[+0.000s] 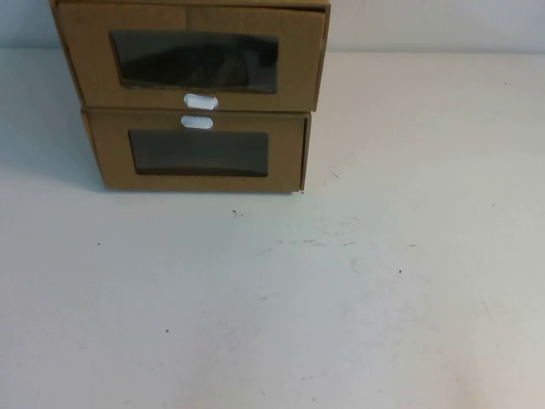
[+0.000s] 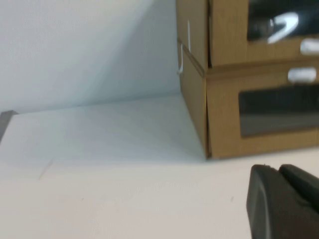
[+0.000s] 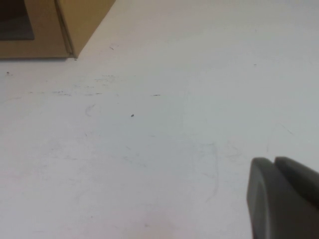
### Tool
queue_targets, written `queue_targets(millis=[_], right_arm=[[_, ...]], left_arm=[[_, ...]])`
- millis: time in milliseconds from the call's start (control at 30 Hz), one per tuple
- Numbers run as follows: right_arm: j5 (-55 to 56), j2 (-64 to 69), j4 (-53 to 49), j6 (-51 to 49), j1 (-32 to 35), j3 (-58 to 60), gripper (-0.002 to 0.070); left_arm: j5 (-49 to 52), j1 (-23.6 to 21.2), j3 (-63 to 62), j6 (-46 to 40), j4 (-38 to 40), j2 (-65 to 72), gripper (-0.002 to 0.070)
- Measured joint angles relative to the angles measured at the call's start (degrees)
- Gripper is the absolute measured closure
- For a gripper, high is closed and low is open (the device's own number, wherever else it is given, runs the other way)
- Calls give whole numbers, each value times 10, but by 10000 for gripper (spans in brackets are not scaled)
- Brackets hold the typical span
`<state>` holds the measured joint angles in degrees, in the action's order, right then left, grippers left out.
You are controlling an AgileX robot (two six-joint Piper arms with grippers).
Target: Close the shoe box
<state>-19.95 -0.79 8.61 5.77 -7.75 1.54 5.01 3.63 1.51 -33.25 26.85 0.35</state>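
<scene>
The shoe box (image 1: 85, 60) is the upper of two stacked brown boxes at the table's far left-centre. It has a dark window (image 1: 194, 61) with a white pull tab (image 1: 200, 101) just below it. Its drawer front stands slightly forward of the box beneath. It also shows in the left wrist view (image 2: 227, 30). Neither arm shows in the high view. My left gripper (image 2: 278, 169) is shut and empty, low over the table in front of the boxes. My right gripper (image 3: 274, 162) is shut and empty over bare table, to the right of the boxes.
The lower brown box (image 1: 111, 158) has its white tab (image 1: 197, 122) above its window; its corner shows in the right wrist view (image 3: 84, 20). The white table (image 1: 341, 298) stretches in front and to the right. A pale wall stands behind.
</scene>
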Motion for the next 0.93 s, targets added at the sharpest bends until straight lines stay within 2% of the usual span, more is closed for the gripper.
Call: queue_targets(millis=[167, 300, 467, 933], right_arm=[[-1, 0, 0, 0, 0, 0, 687], [-1, 0, 0, 0, 0, 0, 687], [-1, 0, 0, 0, 0, 0, 687], [-1, 0, 0, 0, 0, 0, 687]], left_arm=[[76, 0, 0, 161, -215, -8, 677], [126, 0, 0, 247, -288, -9, 677], [164, 0, 0, 285, -311, -9, 677], [166, 0, 0, 290, -313, -10, 677]])
